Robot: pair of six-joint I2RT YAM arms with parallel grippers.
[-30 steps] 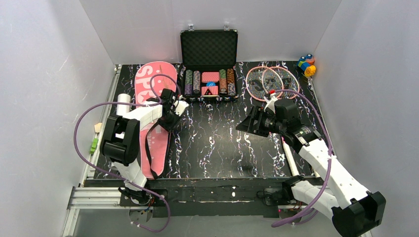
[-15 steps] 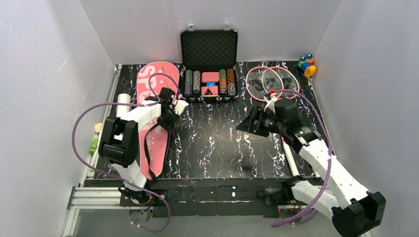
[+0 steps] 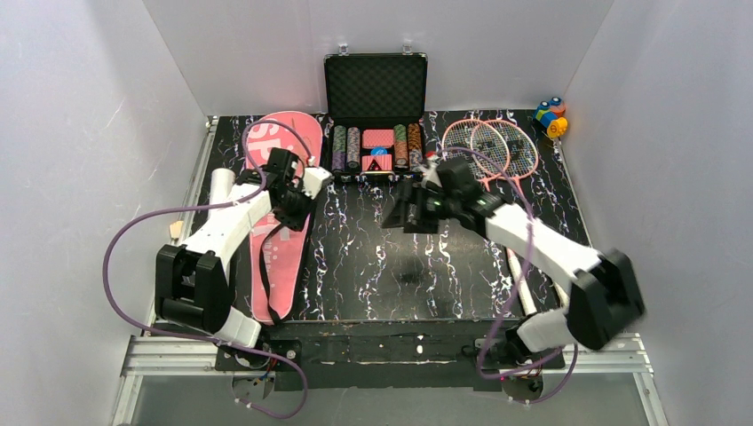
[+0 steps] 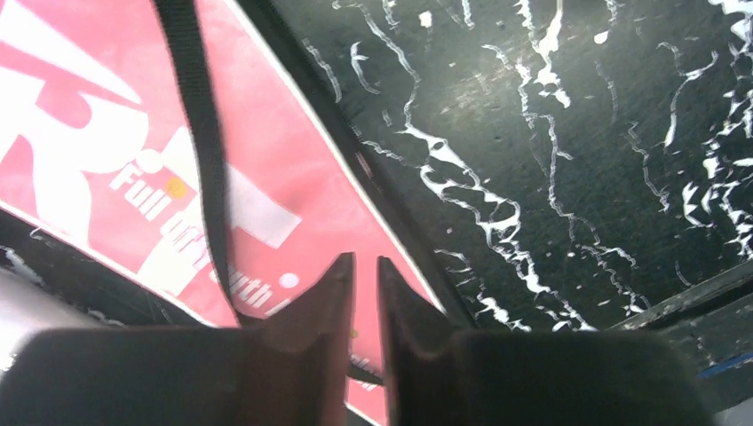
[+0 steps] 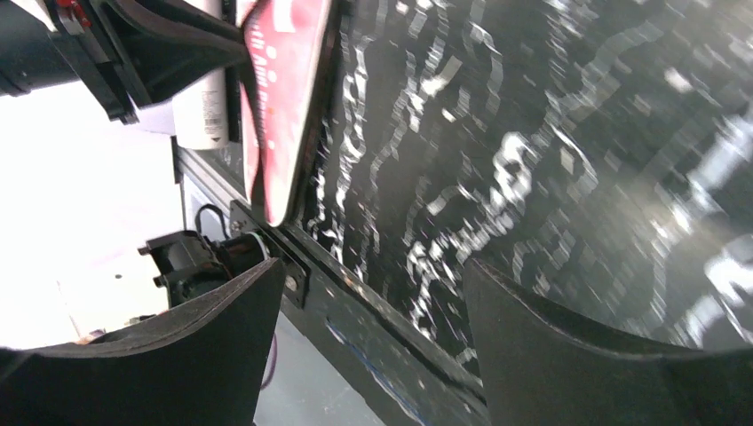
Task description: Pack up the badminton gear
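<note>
The pink "SPORT" cover (image 3: 266, 284) lies lengthwise down the left of the table, its black strap (image 3: 265, 257) looped over it. My left gripper (image 3: 290, 213) is shut, tips over the cover (image 4: 107, 160) near its right edge, beside the strap (image 4: 200, 133); I cannot tell whether they pinch anything. Left of the cover lies the white tube (image 3: 220, 186). Two pink-framed rackets (image 3: 488, 146) rest at the back right. Out over the middle of the table, my right gripper (image 3: 404, 213) is open and empty, pointing left toward the cover (image 5: 284, 98).
An open black case of poker chips (image 3: 375, 115) stands at the back centre. A small multicoloured toy (image 3: 550, 117) sits in the back right corner. The dark marbled table (image 3: 373, 266) is walled on three sides. Small beige and green pieces (image 3: 170, 248) lie off its left edge.
My left gripper has risen over the cover. The right arm has swung left from the right side to the table's middle.
</note>
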